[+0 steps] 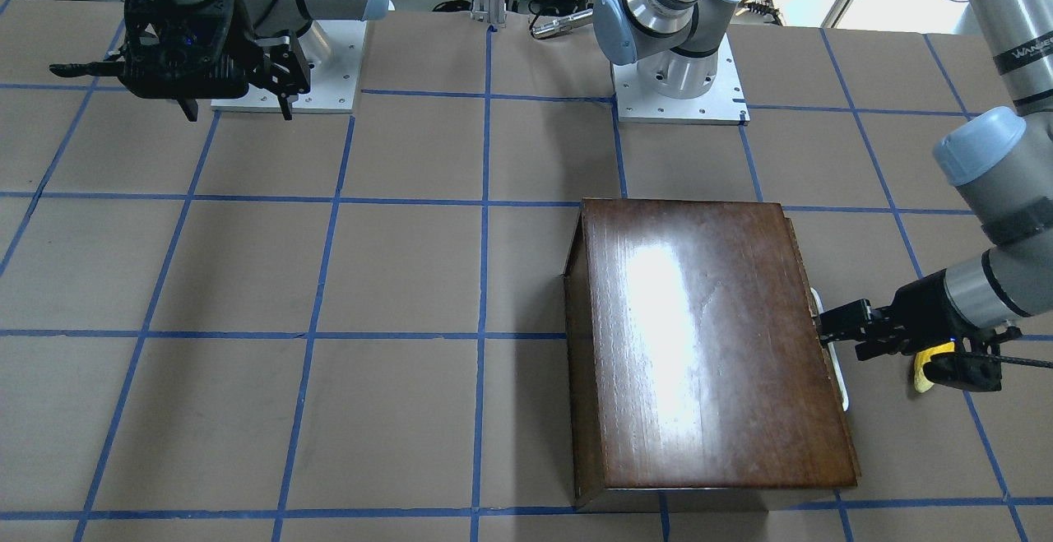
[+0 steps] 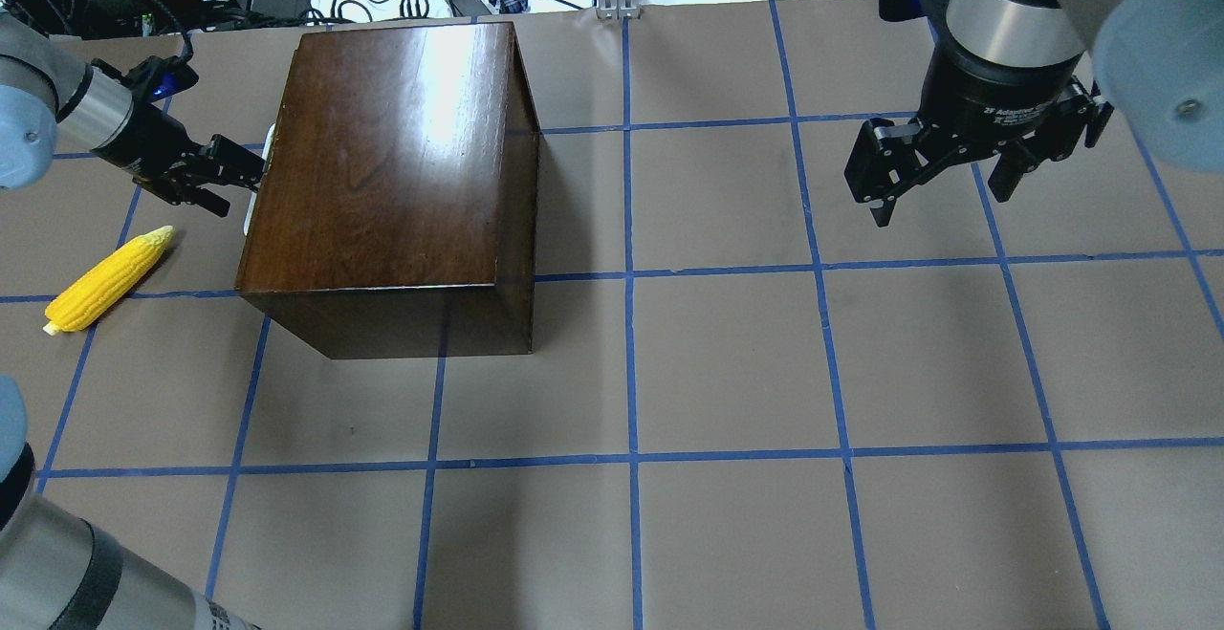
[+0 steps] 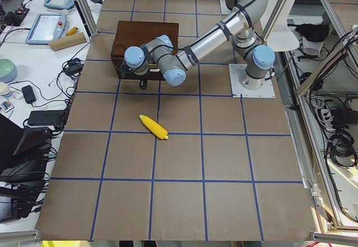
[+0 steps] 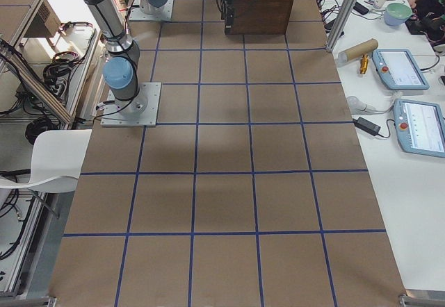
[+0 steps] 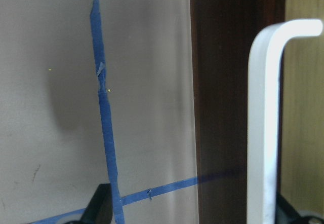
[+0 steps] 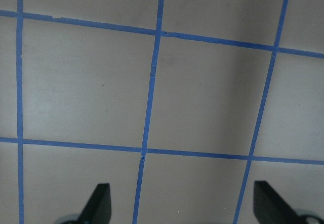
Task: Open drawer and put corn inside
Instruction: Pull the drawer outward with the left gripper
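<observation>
Our left pincer (image 2: 239, 181) is spread wide and grips nothing yet. In the left wrist view its two fingertips sit far apart at the bottom of the frame, and the white handle (image 5: 263, 122) stands between them, closer to one fingertip than the other. We judge it is held this way on purpose, level with the handle and straddling it, so that a squeeze would catch the bar. The handle belongs to the drawer (image 5: 223, 82), whose dark glossy front mirrors the blue tape. From overhead no tray juts out of the box (image 2: 382, 152), so we take the drawer to be shut. We reckon the task is only at its opening step: clamp, then pull straight away from the box.

The corn (image 2: 110, 278) lies on the desk (image 2: 727, 362) near that same pincer, on the handle side of the box but apart from it. It is tilted, with its paler end away from the box. Sitting there, it is an easy pick for the left arm once the tray is out, though a long pull could bring the drawer front close to it.

Our right pincer (image 2: 942, 200) hangs released above bare desk, well apart from the box and out of the way.
</observation>
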`<state>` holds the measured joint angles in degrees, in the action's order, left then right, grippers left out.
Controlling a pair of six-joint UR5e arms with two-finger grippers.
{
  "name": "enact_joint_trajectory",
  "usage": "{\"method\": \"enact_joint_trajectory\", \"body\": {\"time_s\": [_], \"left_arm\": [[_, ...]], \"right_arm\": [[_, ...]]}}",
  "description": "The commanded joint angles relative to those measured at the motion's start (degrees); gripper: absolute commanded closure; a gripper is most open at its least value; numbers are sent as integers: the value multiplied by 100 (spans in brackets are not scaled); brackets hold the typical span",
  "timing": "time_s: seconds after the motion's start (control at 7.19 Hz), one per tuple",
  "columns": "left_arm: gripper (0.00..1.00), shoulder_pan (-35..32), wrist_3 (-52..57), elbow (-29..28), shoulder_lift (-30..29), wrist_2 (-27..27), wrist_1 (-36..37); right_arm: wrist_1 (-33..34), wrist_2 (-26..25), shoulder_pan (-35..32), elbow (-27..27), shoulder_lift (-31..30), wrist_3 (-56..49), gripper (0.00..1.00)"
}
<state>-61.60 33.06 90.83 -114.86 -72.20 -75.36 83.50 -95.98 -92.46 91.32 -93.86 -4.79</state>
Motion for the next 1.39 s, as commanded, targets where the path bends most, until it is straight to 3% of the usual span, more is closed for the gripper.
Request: {"method": "enact_joint_trajectory", "body": {"time_s": [0.0, 0.28, 1.25], "left_arm": [[0, 140, 25, 5, -10, -101, -5], [0, 210, 8, 5, -2, -337, 12], [0, 465, 43, -65, 7, -356, -23]], "right_arm": [[0, 0, 0, 0, -1, 4, 0], [0, -9, 0, 0, 8, 4, 0], [0, -9, 0, 0, 8, 4, 0]]}}
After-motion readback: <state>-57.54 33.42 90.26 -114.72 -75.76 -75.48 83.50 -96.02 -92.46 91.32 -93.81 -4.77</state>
